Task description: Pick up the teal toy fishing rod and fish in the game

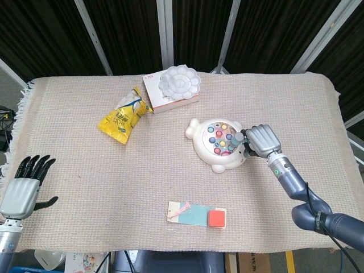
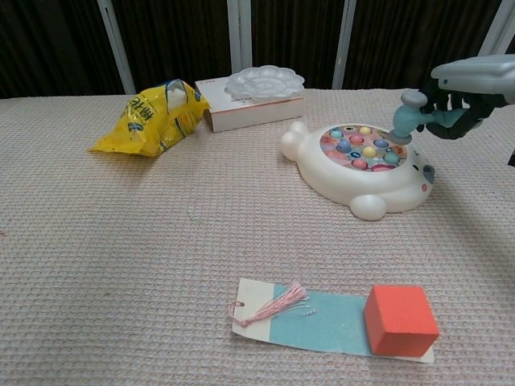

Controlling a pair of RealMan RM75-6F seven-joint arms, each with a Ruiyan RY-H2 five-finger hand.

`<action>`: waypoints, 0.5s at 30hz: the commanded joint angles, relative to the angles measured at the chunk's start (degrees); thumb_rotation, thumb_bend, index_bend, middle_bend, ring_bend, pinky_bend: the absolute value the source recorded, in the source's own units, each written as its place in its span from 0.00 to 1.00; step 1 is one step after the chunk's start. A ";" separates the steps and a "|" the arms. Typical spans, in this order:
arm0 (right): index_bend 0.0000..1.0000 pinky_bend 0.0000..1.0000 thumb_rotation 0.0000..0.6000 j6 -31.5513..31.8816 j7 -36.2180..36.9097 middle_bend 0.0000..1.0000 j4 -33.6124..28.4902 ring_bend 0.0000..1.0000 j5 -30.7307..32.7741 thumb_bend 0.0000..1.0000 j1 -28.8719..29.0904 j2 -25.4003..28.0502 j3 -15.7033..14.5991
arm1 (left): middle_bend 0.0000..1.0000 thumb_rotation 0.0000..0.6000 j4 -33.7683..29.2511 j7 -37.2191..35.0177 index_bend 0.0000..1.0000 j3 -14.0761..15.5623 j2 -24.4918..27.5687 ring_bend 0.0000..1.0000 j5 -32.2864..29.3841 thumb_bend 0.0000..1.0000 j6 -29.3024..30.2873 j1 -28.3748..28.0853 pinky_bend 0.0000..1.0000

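Observation:
The fishing game [image 1: 219, 144] [image 2: 360, 167] is a white bear-shaped toy with several coloured fish in its round top, standing right of the table's middle. My right hand [image 1: 261, 139] [image 2: 467, 88] grips the teal toy fishing rod [image 1: 237, 140] [image 2: 412, 112], whose rounded tip hangs over the game's right edge. Most of the rod's handle is hidden inside the hand. My left hand [image 1: 24, 186] stays at the table's near left edge, fingers apart, holding nothing.
A yellow snack bag [image 1: 123, 118] [image 2: 150, 117] lies at the back left. A white flower-shaped palette [image 1: 178, 81] [image 2: 264, 81] rests on a white box [image 1: 165, 98] [image 2: 251, 110]. Near the front lies a card with a pink tassel [image 1: 190, 212] [image 2: 310, 315] bearing a red cube [image 1: 216, 218] [image 2: 400, 320].

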 commanded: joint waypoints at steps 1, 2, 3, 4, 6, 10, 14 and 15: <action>0.90 0.50 1.00 -0.85 -0.90 0.76 1.05 0.61 0.93 0.78 0.42 -1.14 -0.65 | 0.07 1.00 0.26 -0.17 0.12 0.08 -0.11 0.00 -0.16 0.09 -0.11 0.01 0.00; 0.91 0.50 1.00 -1.10 -1.06 0.76 1.50 0.61 1.20 0.78 0.52 -1.52 -0.80 | 0.07 1.00 0.37 -0.24 0.12 0.10 -0.15 0.00 -0.26 0.09 -0.19 0.01 0.00; 0.91 0.50 1.00 -1.41 -1.23 0.76 1.97 0.61 1.46 0.78 0.63 -1.88 -0.97 | 0.07 1.00 0.47 -0.30 0.12 0.12 -0.18 0.00 -0.35 0.09 -0.28 0.00 0.00; 0.91 0.50 1.00 -1.60 -1.36 0.76 2.30 0.61 1.61 0.78 0.72 -2.11 -1.09 | 0.07 1.00 0.53 -0.34 0.12 0.14 -0.19 0.00 -0.43 0.09 -0.34 0.00 0.00; 0.91 0.50 1.00 -2.08 -1.81 0.76 3.20 0.61 1.96 0.79 0.95 -2.73 -1.42 | 0.07 1.00 0.66 -0.47 0.12 0.17 -0.21 0.00 -0.59 0.09 -0.42 0.01 0.00; 0.91 0.50 1.00 -2.08 -2.04 0.76 3.55 0.61 2.34 0.80 1.08 -3.02 -1.53 | 0.07 1.00 0.98 -0.81 0.12 0.18 -0.28 0.00 -0.74 0.08 -0.27 0.13 0.00; 0.91 0.50 1.00 -0.04 -2.73 0.76 0.12 0.61 1.92 0.81 0.69 -0.27 -1.02 | 0.07 1.00 1.33 -1.18 0.12 0.21 -0.42 0.00 -0.44 0.09 -0.24 0.01 0.00; 0.91 0.50 1.00 0.11 -3.06 0.76 -0.58 0.61 2.08 0.80 0.65 0.24 -1.02 | 0.07 1.00 1.36 -1.27 0.12 0.22 -0.46 0.00 -0.31 0.09 -0.24 -0.05 0.00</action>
